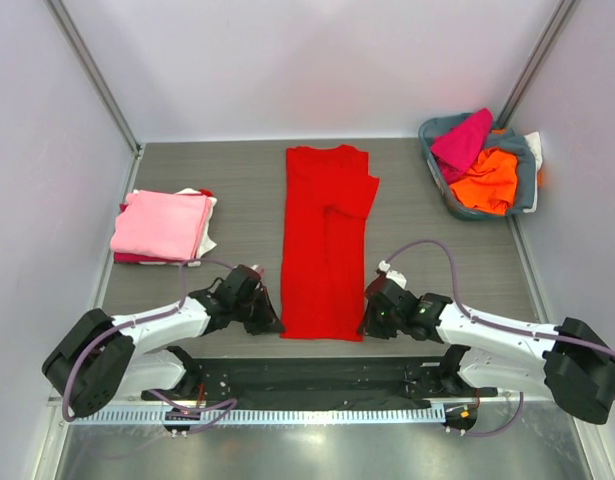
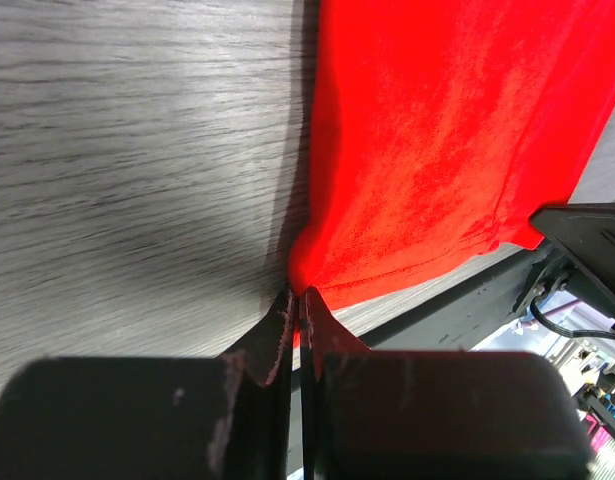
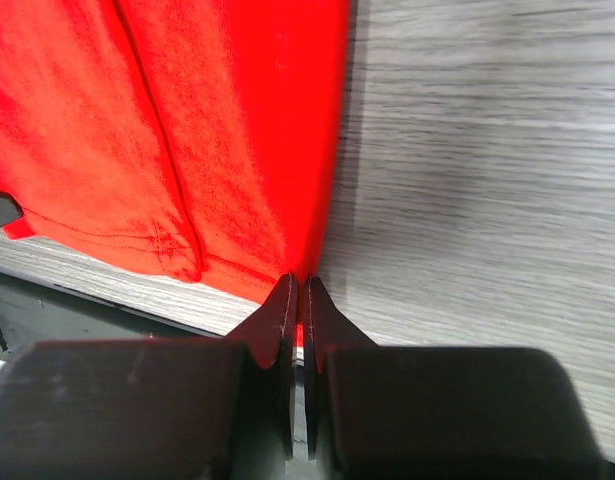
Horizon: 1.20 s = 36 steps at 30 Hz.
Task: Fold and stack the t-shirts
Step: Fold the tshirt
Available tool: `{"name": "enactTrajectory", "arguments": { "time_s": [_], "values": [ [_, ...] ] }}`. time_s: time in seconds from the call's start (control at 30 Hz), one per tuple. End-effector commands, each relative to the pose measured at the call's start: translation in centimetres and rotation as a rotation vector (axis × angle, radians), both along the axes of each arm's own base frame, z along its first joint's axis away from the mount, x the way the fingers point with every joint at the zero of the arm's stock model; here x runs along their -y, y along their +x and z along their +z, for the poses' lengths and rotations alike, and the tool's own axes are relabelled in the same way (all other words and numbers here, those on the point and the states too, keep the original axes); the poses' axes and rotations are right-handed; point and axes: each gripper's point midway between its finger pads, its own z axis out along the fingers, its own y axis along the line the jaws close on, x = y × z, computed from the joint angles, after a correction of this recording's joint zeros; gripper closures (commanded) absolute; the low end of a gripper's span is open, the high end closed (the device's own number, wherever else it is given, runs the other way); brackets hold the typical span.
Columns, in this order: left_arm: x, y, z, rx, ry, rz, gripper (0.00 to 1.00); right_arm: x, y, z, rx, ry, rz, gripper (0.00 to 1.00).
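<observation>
A bright red t-shirt (image 1: 325, 240) lies as a long narrow strip down the middle of the table, sleeves folded in. My left gripper (image 1: 275, 326) is shut on its near left corner; the left wrist view shows red cloth (image 2: 427, 140) pinched between the closed fingers (image 2: 275, 335). At the near right corner my right gripper (image 1: 365, 326) is shut on the hem, with red cloth (image 3: 237, 130) caught between its fingers (image 3: 283, 315). A folded stack with a pink t-shirt (image 1: 162, 224) on top sits at the left.
A grey-blue basket (image 1: 528, 172) stands at the back right with magenta (image 1: 463, 139) and orange (image 1: 487, 178) shirts heaped in it. White walls close in the table on three sides. The black arm mount (image 1: 317, 380) runs along the near edge.
</observation>
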Motion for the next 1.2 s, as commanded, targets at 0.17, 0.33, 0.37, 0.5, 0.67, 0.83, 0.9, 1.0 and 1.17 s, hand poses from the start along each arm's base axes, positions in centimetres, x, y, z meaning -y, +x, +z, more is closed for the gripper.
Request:
{"name": "enactTrajectory", "arguments": {
  "time_s": [0.17,0.33,0.37,0.5,0.67,0.83,0.9,1.0,1.17],
  "values": [
    [-2.3,-0.7,-1.8,0.001,0.078,0.044,1.0,3.1,-1.0,-0.8,0.007,-0.073,-0.057,0.96],
    [-2.5,-1.4,-1.6,-0.013,0.054,0.055,1.0,3.5,-1.2,-1.0,0.009,-0.066,-0.071,0.95],
    [-2.3,-1.5,-1.4,-0.015,0.037,0.052,1.0,3.5,-1.3,-1.1,0.003,-0.064,-0.071,0.94],
    [-1.3,-2.1,-0.9,-0.028,-0.004,0.02,0.95,3.3,-1.2,-0.8,0.006,-0.057,-0.065,0.9],
    [-1.1,-2.6,-0.4,-0.02,-0.026,0.016,0.64,3.1,-1.3,-0.7,-0.001,-0.056,-0.056,0.87],
    [-0.9,-1.6,0.4,0.017,-0.022,0.033,0.49,2.9,-1.2,-0.3,0.006,-0.04,-0.052,0.75],
    [-0.3,-0.7,1.0,0.026,-0.017,0.031,0.49,2.7,-1.1,-0.1,0.01,-0.037,-0.05,0.74],
    [0.6,0.0,1.6,0.037,-0.006,0.015,0.5,2.6,-1.0,0.0,0.013,-0.038,-0.048,0.74],
    [1.3,0.0,0.4,0.022,0.061,-0.007,0.56,2.5,-0.9,0.2,0.014,-0.038,-0.047,0.74]
  ]
}}
